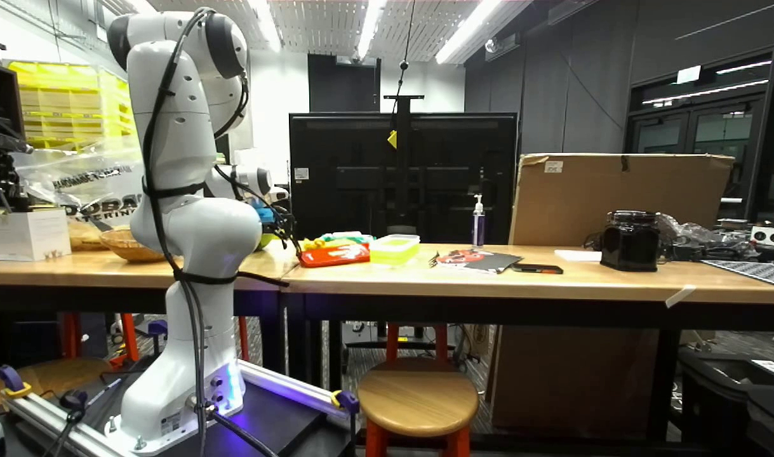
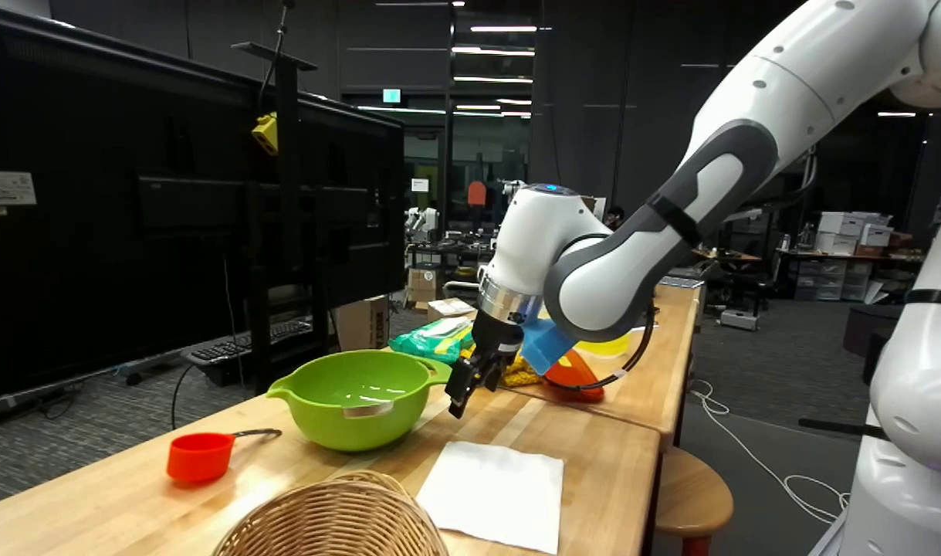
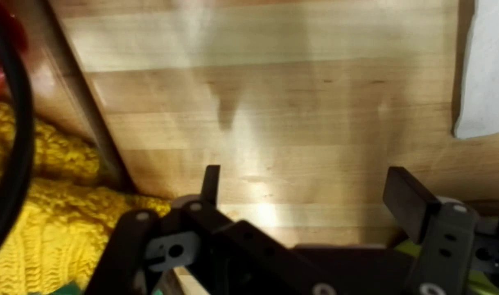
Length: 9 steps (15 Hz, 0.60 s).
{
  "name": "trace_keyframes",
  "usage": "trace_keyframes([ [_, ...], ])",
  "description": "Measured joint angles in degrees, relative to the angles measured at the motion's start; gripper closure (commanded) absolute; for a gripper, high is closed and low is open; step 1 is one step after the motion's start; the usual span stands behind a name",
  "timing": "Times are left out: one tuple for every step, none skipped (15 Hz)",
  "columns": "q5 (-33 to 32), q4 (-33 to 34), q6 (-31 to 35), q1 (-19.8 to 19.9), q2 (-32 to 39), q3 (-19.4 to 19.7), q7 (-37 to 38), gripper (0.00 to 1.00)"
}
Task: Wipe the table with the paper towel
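Note:
The table [image 2: 601, 471] has a light tan wooden top. It also shows in an exterior view [image 1: 387, 289] and in the wrist view [image 3: 282, 90]. The paper towel [image 2: 495, 494] is a white folded square lying flat on the table, near its edge. Part of it shows at the right edge of the wrist view [image 3: 488, 78]. My gripper [image 2: 472, 392] is above the table, beyond the towel and beside the green bowl. In the wrist view my gripper [image 3: 301, 176] is open, with its fingers wide apart and only bare wood between them. The towel is apart from the fingers.
A green bowl [image 2: 339, 421] stands close to the gripper. A red measuring cup [image 2: 200, 457] and a wicker basket [image 2: 339, 525] are nearby. A yellow knit cloth [image 3: 48, 229] lies by the table seam. A red packet [image 1: 336, 255] and yellow container [image 1: 394, 249] sit farther along.

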<state>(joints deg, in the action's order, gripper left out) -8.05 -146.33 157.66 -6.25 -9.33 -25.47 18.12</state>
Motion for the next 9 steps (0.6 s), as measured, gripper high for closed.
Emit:
trace_keyframes([
  [0.0, 0.0, -0.1, 0.0, -0.1, -0.1, 0.2, 0.0],
  [0.0, 0.0, -0.1, 0.0, -0.1, -0.1, 0.3, 0.0],
  [0.0, 0.0, -0.1, 0.0, -0.1, -0.1, 0.3, 0.0],
  [0.0, 0.0, -0.2, 0.1, -0.1, -0.1, 0.3, 0.0],
  [0.0, 0.0, -0.2, 0.1, -0.1, -0.1, 0.3, 0.0],
  [0.0, 0.0, -0.2, 0.1, -0.1, -0.1, 0.3, 0.0],
  [0.0, 0.0, -0.2, 0.1, -0.1, -0.1, 0.3, 0.0],
  [0.0, 0.0, -0.2, 0.1, -0.1, -0.1, 0.3, 0.0],
  [0.0, 0.0, -0.2, 0.1, -0.1, -0.1, 0.4, 0.0],
])
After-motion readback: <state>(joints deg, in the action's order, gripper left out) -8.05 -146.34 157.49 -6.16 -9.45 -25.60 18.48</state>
